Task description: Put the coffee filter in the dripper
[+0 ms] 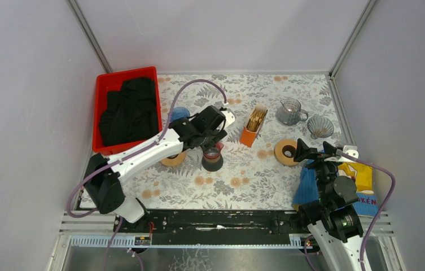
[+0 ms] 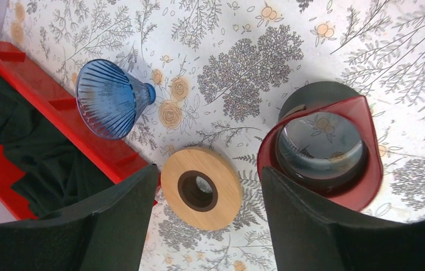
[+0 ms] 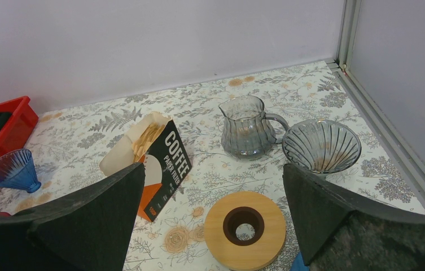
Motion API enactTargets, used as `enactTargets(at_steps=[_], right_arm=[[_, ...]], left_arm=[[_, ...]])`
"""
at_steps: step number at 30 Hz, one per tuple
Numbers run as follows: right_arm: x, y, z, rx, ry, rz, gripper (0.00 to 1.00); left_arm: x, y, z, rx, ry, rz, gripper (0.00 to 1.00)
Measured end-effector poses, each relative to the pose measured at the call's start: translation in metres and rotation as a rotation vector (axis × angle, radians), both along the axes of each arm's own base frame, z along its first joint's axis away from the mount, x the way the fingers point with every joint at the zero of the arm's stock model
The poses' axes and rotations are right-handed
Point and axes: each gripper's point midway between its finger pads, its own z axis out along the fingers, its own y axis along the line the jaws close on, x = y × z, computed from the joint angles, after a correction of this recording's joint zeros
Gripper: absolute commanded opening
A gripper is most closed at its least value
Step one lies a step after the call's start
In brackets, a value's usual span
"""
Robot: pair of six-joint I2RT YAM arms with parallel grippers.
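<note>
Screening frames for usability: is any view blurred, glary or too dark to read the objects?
Top external: evenly lit and sharp, only soft shadows under the left arm. Left wrist: tablecloth and wooden ring crisp; the hand's fingers are dark, featureless foreground. Right wrist: filter box lettering legible, faint reflections on the glass dripper, no motion blur.

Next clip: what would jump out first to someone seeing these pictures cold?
The red bin stuffed with black cloth at the far left dominates, and the left gripper hangs open beside a red-rimmed carafe mid-table. Further right an orange box of coffee filters stands open, with a glass pitcher and a smoky glass dripper beyond it.
</note>
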Motion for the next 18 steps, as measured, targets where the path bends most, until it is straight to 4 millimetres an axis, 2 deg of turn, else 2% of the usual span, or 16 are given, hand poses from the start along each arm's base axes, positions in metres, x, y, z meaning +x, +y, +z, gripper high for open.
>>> enactTargets(at_steps=[9, 14, 18], right_arm=[[0.000, 0.002, 0.000, -0.001, -0.001, 0.012, 0.99], [0.000, 0.004, 0.000, -0.002, -0.002, 0.024, 0.99], [0.000, 0.004, 0.000, -0.001, -0.002, 0.025, 0.99]], left_arm=[[-0.016, 0.015, 0.040, -0.234, -0.087, 0.146, 0.98], [-0.020, 0.050, 0.050, -0.370, -0.149, 0.358, 1.00], [-0.023, 0.077, 0.045, -0.448, -0.180, 0.522, 1.00]])
